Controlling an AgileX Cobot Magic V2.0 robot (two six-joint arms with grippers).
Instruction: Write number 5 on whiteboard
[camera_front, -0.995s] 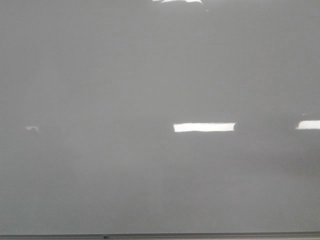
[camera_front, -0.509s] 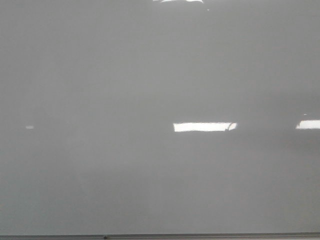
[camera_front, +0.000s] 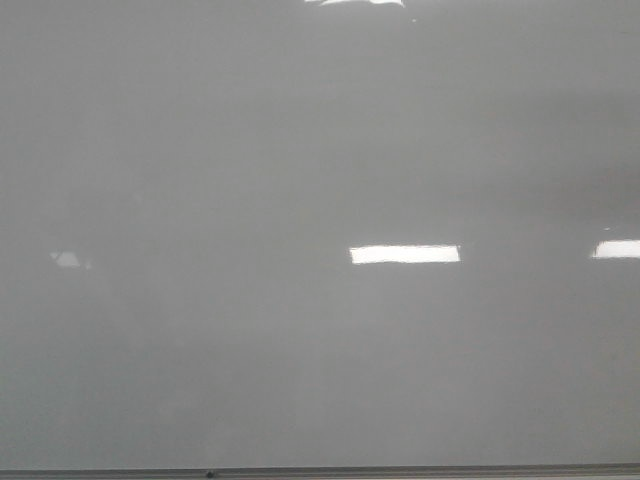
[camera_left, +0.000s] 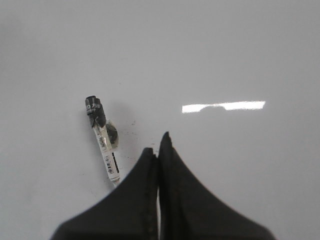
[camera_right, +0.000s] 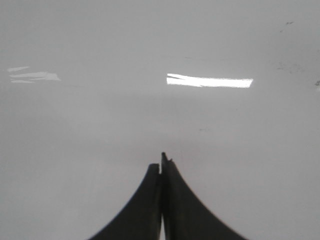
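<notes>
Marker (camera_left: 102, 140) lies flat on the board (camera_left: 225, 50), just beside the L gripper (camera_left: 157, 145). L and R gripper (camera_right: 161, 162) fingers both pressed together, holding nothing.

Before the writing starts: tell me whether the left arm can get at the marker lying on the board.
Probably yes. In the left wrist view the marker lies flat on the whiteboard just beside the left gripper, with nothing between them. But the jaws are shut, so they must open first.
</notes>
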